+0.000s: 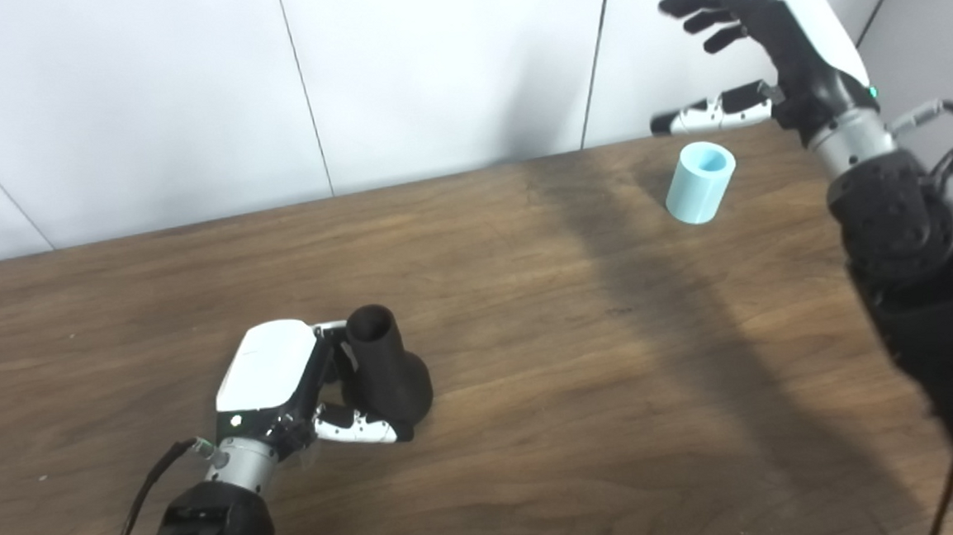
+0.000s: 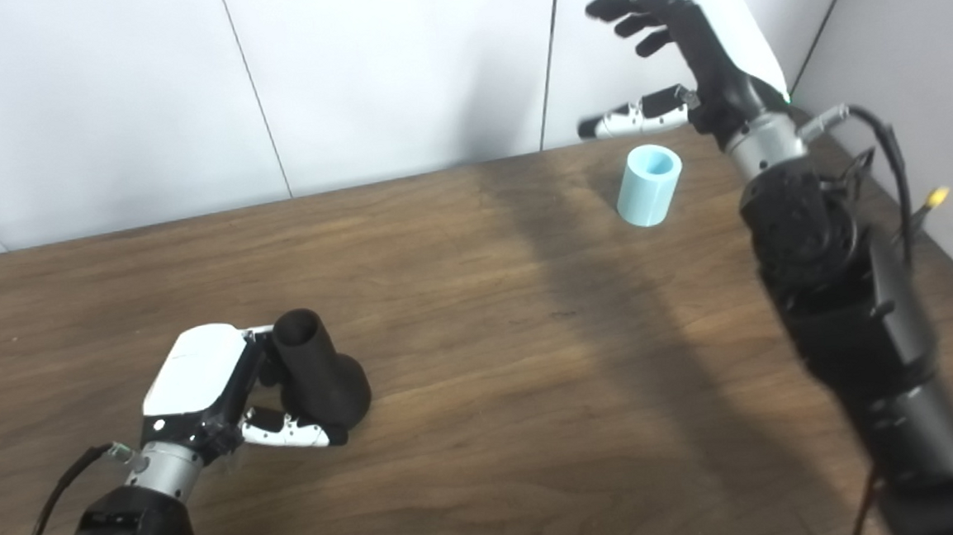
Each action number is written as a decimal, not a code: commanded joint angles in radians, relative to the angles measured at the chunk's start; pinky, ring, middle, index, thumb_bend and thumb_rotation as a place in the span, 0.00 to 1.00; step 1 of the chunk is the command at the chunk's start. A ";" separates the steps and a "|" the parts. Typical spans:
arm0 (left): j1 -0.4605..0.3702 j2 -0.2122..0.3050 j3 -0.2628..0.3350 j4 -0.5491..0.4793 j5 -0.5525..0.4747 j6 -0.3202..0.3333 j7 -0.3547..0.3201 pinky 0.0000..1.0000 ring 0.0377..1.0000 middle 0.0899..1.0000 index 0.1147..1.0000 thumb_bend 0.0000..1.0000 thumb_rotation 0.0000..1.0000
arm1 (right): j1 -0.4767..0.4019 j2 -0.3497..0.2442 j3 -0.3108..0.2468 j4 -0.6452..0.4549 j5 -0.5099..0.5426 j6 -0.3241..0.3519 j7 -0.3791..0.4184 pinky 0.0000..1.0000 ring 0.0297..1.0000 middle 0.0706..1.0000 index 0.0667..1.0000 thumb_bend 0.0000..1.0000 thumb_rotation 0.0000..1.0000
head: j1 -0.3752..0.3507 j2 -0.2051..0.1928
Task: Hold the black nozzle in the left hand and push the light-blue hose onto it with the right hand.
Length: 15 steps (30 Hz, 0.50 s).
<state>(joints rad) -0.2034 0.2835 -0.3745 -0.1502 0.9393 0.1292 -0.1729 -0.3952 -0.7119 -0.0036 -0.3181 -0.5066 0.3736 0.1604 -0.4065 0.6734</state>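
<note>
left hand [image 1: 285,387]: fingers wrapped round the black nozzle [image 1: 384,372], which stands on the worktop [image 1: 530,339] front left (open end up) | right hand [image 1: 769,51]: raised, fingers spread, holding nothing | light-blue hose [image 1: 700,182]: short piece on the worktop far right, just below that hand, apart from it

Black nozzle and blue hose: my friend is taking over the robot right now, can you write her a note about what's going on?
Left hand: shut on the black nozzle, which stands on the table with its open end up.
Right hand: open, raised above and behind the light-blue hose, not touching it.
The hose stands upright near the table's back edge, on the right.
Done: nozzle gripped.
Left: grab the hose, carry it over, push it onto the nozzle.
</note>
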 commanded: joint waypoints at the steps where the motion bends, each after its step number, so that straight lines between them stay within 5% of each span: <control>1: 0.009 0.015 0.009 0.001 -0.001 0.008 -0.018 0.37 0.41 0.40 0.44 0.50 0.00 | -0.059 -0.055 0.024 0.019 -0.068 -0.012 0.041 0.71 0.82 0.77 0.71 0.81 0.07 | -0.022 -0.003; 8: 0.010 0.013 0.010 -0.008 0.014 0.016 -0.031 0.37 0.41 0.40 0.44 0.50 0.00 | -0.143 -0.131 0.128 0.164 -0.168 -0.003 0.196 0.80 0.89 0.82 0.74 0.91 0.10 | -0.034 -0.005; 15: 0.010 0.016 0.006 -0.001 0.023 0.006 -0.022 0.36 0.40 0.39 0.44 0.50 0.00 | -0.223 -0.129 0.186 0.331 -0.232 0.004 0.269 0.91 0.94 0.87 0.77 0.95 0.12 | -0.060 -0.009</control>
<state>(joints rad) -0.1993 0.2818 -0.3684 -0.1522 0.9462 0.1260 -0.1746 -0.5654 -0.7929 0.1936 0.0193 -0.7103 0.3822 0.4329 -0.4663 0.6627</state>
